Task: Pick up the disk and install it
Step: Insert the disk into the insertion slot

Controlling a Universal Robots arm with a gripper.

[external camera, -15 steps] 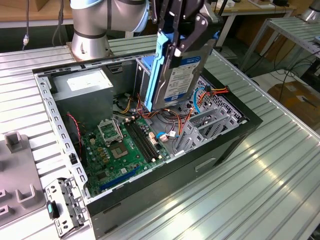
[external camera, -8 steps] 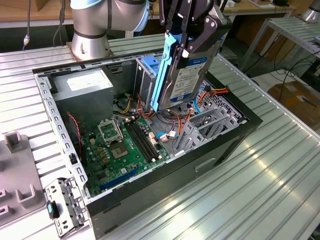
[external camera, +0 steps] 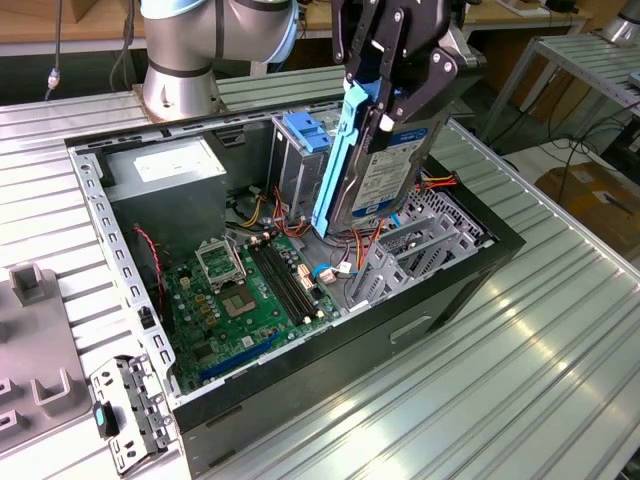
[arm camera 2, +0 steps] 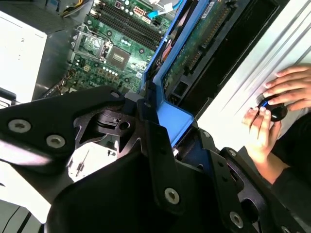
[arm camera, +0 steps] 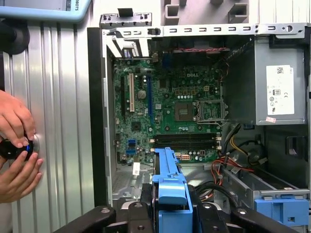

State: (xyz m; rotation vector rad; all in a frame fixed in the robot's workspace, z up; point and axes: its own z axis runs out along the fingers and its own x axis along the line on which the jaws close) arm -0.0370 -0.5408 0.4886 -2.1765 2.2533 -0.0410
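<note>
the black gripper (external camera: 385,95) is pinched onto the top end of the disk (external camera: 385,175), a flat silver-metal hard drive with a white and blue label and blue plastic side rails (external camera: 333,165). the disk hangs on edge and tilted directly below the gripper, over the open black computer case (external camera: 460,280). its lower end is close to the bundle of orange and red cables (external camera: 440,183) and the perforated grey metal drive bay (external camera: 420,240) just beneath.

the hold looks to be on one narrow end only, so i judge the drive could pivot or slip if a lower corner catches. the tilt could jam a rail against the bay's edge or trap cables under the drive. just beside the gripper stands the tall grey cage with a blue plastic handle (external camera: 300,140), and a sideways drift could knock it. farther below lies the green motherboard (external camera: 240,290), which a dropped drive would strike. a person's hands (arm camera: 14,121) rest on the ribbed metal desk (external camera: 520,340) outside the case, well apart from the gripper.
</note>
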